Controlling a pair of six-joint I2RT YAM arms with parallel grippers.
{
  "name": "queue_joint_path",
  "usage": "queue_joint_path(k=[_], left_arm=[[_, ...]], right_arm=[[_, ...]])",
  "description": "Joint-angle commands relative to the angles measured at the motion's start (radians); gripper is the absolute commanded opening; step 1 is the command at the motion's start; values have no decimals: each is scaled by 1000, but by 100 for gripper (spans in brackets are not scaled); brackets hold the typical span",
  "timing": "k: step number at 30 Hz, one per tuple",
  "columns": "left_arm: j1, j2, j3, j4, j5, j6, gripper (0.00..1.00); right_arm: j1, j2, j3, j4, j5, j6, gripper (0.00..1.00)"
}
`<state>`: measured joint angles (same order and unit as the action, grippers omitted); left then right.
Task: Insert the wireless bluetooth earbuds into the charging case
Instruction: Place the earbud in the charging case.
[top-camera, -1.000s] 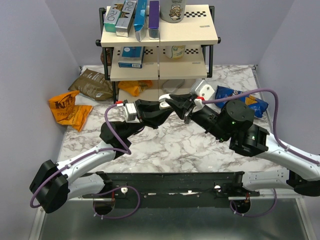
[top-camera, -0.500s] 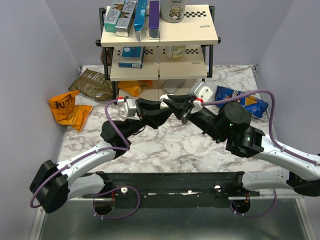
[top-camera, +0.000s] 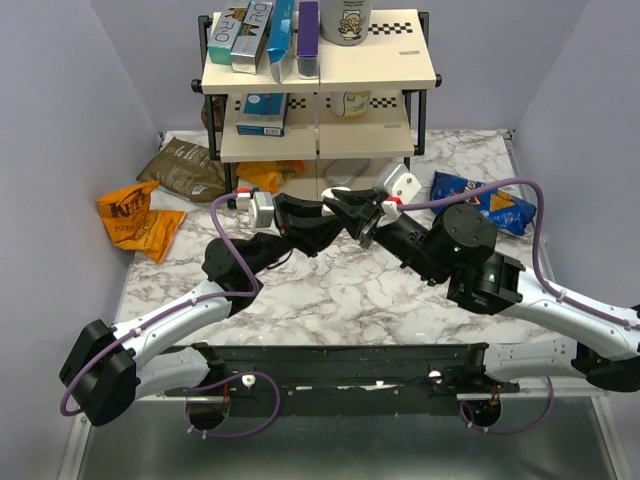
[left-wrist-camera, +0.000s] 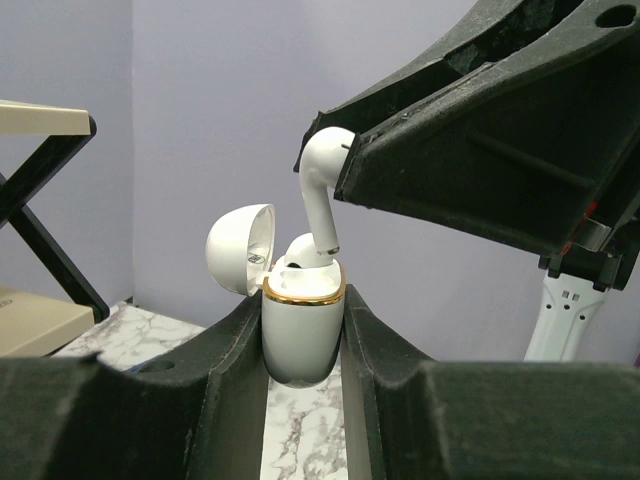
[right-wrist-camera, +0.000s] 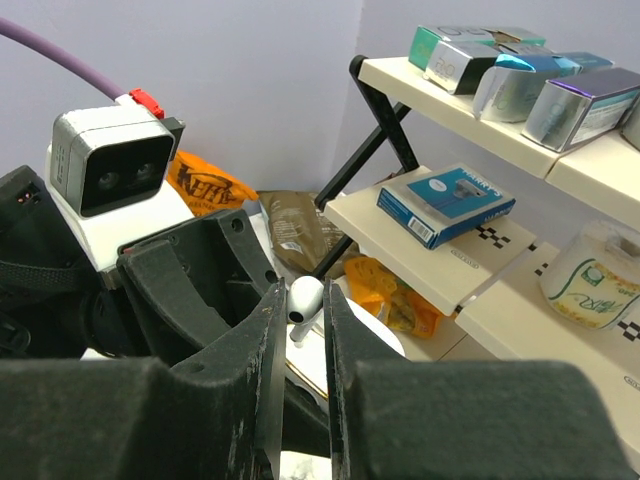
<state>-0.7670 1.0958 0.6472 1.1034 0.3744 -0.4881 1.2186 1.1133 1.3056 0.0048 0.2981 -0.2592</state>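
Observation:
The charging case (left-wrist-camera: 300, 340) is white with a gold rim, not black. Its lid (left-wrist-camera: 240, 248) is hinged open to the left. My left gripper (left-wrist-camera: 303, 312) is shut on the case and holds it upright above the table. One white earbud (left-wrist-camera: 305, 250) sits in the case. My right gripper (right-wrist-camera: 302, 308) is shut on the other white earbud (right-wrist-camera: 305, 296). In the left wrist view this earbud (left-wrist-camera: 320, 195) hangs stem down, its tip right at the case's opening. In the top view the left gripper (top-camera: 322, 214) and the right gripper (top-camera: 348, 210) meet in front of the rack.
A three-tier rack (top-camera: 320, 80) with boxes stands just behind the grippers. Snack bags lie on the marble table: orange (top-camera: 135, 215) and brown (top-camera: 185, 168) at the left, blue (top-camera: 480, 200) at the right; another, orange, is on the rack's bottom shelf.
Both grippers have shifted slightly towards the rack, still together. The right arm has moved slightly left, keeping the earbud over the case.

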Motion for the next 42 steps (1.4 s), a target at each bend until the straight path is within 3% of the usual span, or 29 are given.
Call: queue_joint_path(k=[1, 25, 37, 42], left_arm=[[5, -10, 32, -4, -20, -14, 0], [5, -14, 45, -43, -35, -18, 0], [5, -17, 51, -50, -45, -12, 0], [5, -19, 48, -50, -49, -7, 0]], right_arm=[[12, 17, -16, 24, 4, 9, 1], [12, 17, -68, 64, 102, -20, 1], [10, 13, -72, 46, 79, -20, 1], [12, 8, -69, 32, 67, -15, 10]])
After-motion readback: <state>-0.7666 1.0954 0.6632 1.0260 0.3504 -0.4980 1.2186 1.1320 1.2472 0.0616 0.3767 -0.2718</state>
